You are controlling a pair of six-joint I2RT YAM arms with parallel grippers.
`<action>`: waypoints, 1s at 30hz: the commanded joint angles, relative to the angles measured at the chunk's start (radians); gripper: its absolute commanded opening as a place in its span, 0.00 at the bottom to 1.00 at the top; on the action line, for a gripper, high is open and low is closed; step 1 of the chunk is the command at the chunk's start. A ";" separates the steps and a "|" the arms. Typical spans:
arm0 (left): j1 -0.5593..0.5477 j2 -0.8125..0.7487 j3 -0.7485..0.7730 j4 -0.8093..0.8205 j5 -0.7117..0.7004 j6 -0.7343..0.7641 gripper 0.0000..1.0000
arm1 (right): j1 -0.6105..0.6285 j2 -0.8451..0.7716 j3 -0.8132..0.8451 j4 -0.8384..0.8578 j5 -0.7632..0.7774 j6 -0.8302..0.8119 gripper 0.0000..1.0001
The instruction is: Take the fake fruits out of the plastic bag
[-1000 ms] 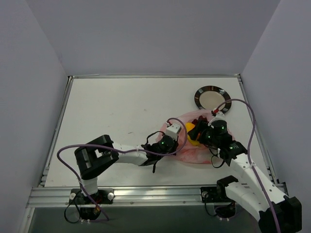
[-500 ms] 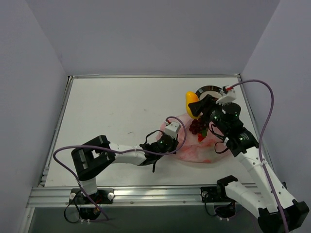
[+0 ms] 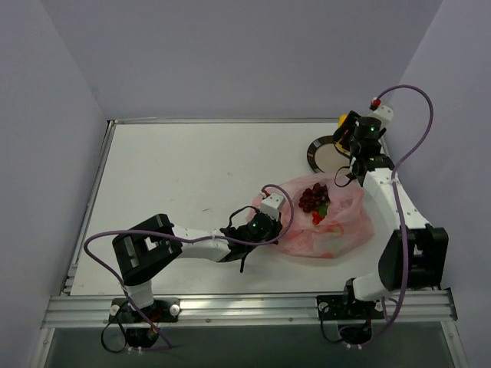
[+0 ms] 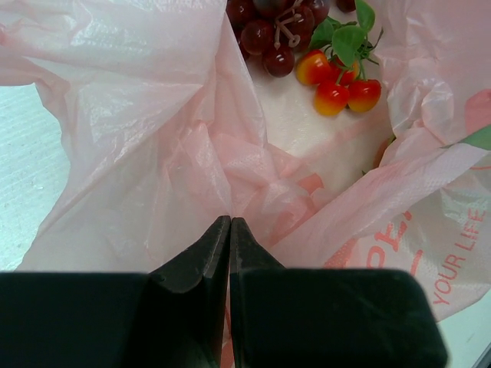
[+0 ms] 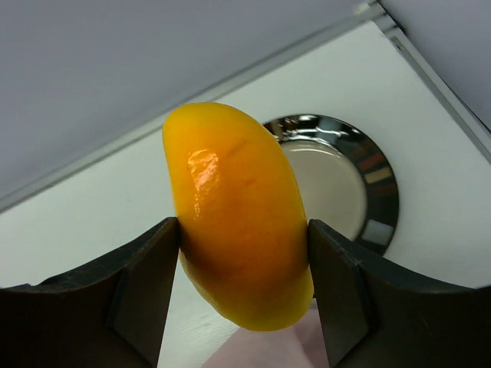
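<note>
Here, one pink bag (image 3: 337,230) lies crumpled on the white surface (image 3: 192,176) at the lower right of the overhead view, with its mouth open upward. There are two tools.

The left tool (image 4: 230,224) is clenched on a fold at the bag's near edge. Its two black fingers (image 4: 192,268) are pressed flat together, with the thin film pinched between them. In the overhead view it sits at the bag's left side.

Inside the bag, at the top of the left wrist view, lies one dark red grape bunch (image 4: 265,31). Just right of it is one cluster of four small red-and-yellow fruits (image 4: 337,84), with one sprig of green leaves (image 4: 345,34) above them. The overhead view shows the same grapes near the bag's middle, with a red spot just below and to the right of them.

The right tool (image 5: 244,253) hangs above the surface at the upper right of the overhead view. It is grasping one yellow-orange fruit (image 5: 230,199), pinched from both sides across its width. That fruit is out of the bag and well apart from it.

One round plate (image 5: 380,184), with a dark shiny rim and a pale centre, lies on the surface. In the right wrist view it is behind the fruit, right of centre. In the overhead view it sits above the bag, just below and left of the right tool.
</note>
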 commanded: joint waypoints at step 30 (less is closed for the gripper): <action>0.015 0.000 0.130 -0.057 0.015 0.061 0.56 | -0.151 0.227 0.109 0.085 -0.069 0.024 0.91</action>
